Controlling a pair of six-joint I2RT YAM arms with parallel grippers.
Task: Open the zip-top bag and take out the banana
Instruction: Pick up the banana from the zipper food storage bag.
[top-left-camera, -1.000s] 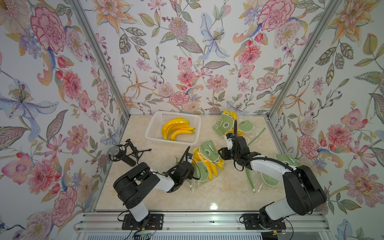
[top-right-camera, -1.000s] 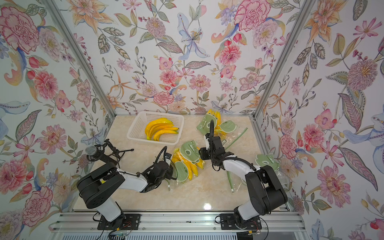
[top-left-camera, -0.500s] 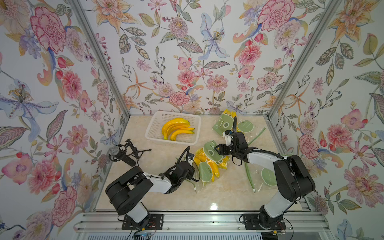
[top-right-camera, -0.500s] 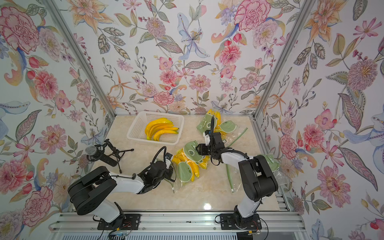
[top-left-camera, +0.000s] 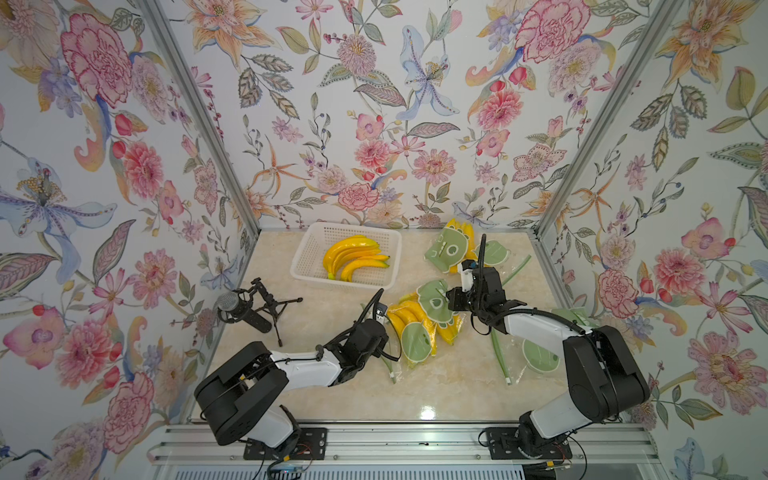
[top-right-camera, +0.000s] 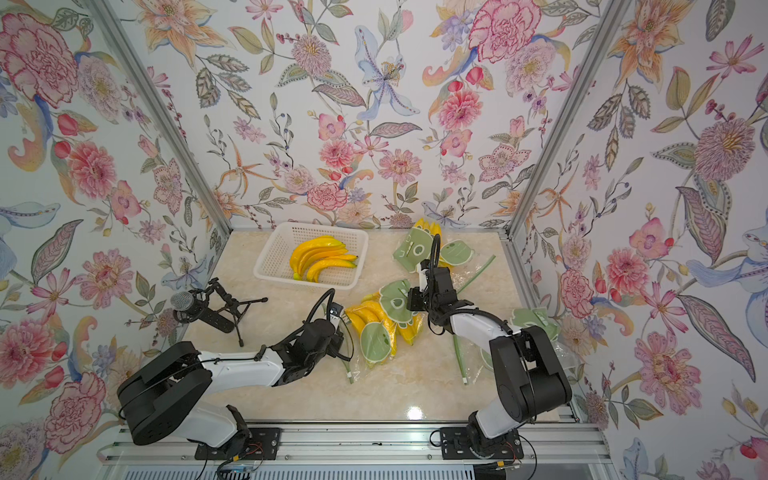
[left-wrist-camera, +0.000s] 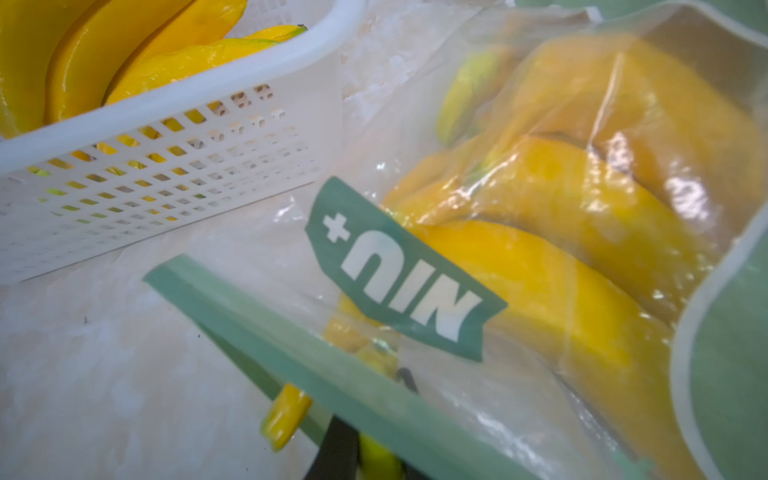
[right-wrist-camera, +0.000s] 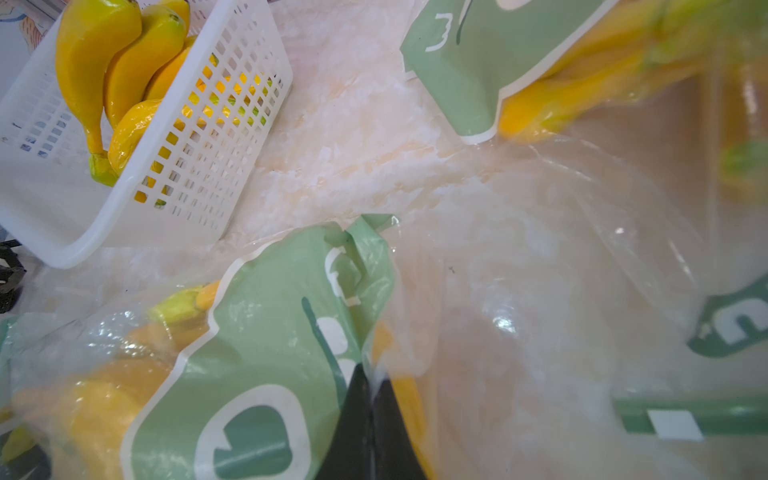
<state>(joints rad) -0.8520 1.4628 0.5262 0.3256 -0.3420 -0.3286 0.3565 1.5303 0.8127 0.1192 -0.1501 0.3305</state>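
The zip-top bag (top-left-camera: 420, 332) is lying crumpled on the glossy, marble-patterned table (top-left-camera: 436, 386) between the two arms, just in front of the white perforated plastic basket (top-left-camera: 305, 253). Its clear, wrinkled film is carrying rounded matte-green printed patches, and the curved, smooth yellow banana bunch (left-wrist-camera: 540, 282) is sitting inside it. The left hand (left-wrist-camera: 353, 453) is reaching past the bag's stiff, flat green zip strip (left-wrist-camera: 291, 340), its fingers around a banana's stem end. The right hand (right-wrist-camera: 370, 415) is pressing its black tapered fingers together on a fold of the thin film beside a green patch. A second bunch (top-left-camera: 353, 259), waxy and glossy, is resting in the basket
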